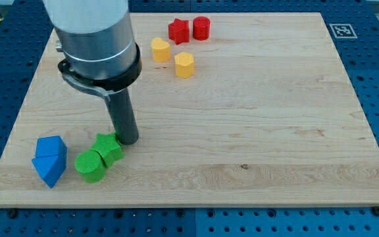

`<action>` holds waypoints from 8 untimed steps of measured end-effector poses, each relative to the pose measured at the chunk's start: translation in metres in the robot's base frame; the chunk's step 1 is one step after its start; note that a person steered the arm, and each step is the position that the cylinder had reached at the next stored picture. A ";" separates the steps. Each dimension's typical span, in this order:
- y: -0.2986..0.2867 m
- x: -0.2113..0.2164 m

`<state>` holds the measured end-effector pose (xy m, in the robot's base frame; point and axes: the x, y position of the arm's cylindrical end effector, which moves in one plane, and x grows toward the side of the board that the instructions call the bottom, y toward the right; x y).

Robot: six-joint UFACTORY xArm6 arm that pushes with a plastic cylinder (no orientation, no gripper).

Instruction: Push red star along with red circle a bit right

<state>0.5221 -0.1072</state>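
Red star (178, 30) and red circle (201, 27) are sitting touching at the board's (275, 131) twelve o'clock edge. Far off at seven o'clock, my tip (128, 139), a plain rod with no pincer, is touching the green star (108, 147).

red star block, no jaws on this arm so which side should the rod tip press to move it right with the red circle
Press the red star block's face toward the view's left. The red circle block sits against its right side, so one rightward push likely carries both. My tip is far off, beside the green blocks; the yellow blocks sit just below the approach.
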 end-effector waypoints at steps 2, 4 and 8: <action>-0.013 -0.003; -0.006 -0.006; 0.001 -0.245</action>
<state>0.2772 -0.1063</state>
